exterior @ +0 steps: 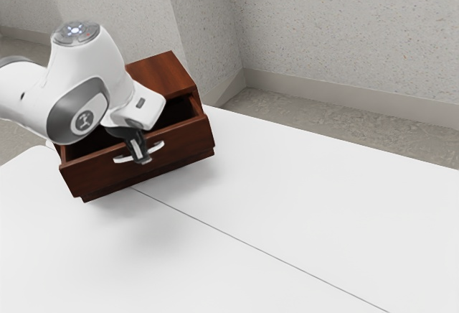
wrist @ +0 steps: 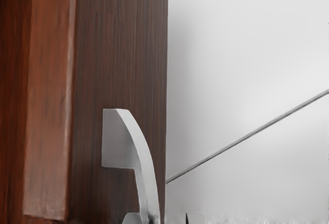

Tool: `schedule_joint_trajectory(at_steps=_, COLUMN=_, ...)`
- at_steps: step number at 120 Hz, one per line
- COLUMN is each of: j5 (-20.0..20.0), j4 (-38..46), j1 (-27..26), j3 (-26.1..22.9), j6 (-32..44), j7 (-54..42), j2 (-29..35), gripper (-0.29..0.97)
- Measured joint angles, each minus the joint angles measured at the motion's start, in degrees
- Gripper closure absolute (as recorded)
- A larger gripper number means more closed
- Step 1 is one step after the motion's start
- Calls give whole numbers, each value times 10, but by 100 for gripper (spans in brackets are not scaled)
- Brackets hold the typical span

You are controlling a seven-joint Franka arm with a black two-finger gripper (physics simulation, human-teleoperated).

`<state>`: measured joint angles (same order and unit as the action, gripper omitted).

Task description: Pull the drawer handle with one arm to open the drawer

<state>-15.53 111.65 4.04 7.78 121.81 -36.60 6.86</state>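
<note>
You have one dark wooden cabinet on the white worktop, and it carries one drawer. That drawer stands partly out of the cabinet, with a dark gap open behind its front panel. On the front sits one white curved handle, fixed near the panel's middle.

Your single white arm comes in from the exterior view's left and bends down over the drawer. Its two black fingers hang at the handle, straddling it.

In the wrist view you look straight along the drawer front, with the handle arching off it toward the hand. Two pale tips show at the hand's edge. One lies against the handle; the other seems to stand a little clear of it, though the view there is poor. So read the jaws as apart, with the handle between them and touched from one side.

One thin dark seam crosses the worktop, running out from under the cabinet. You see that same seam in the wrist view, beside the drawer front.
</note>
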Motion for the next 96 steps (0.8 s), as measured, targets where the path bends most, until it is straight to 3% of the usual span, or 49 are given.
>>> schedule_joint_trajectory(at_steps=96, j5=-6, j4=66, j1=2, j3=-21, j6=-1, j7=16, j2=66, gripper=68)
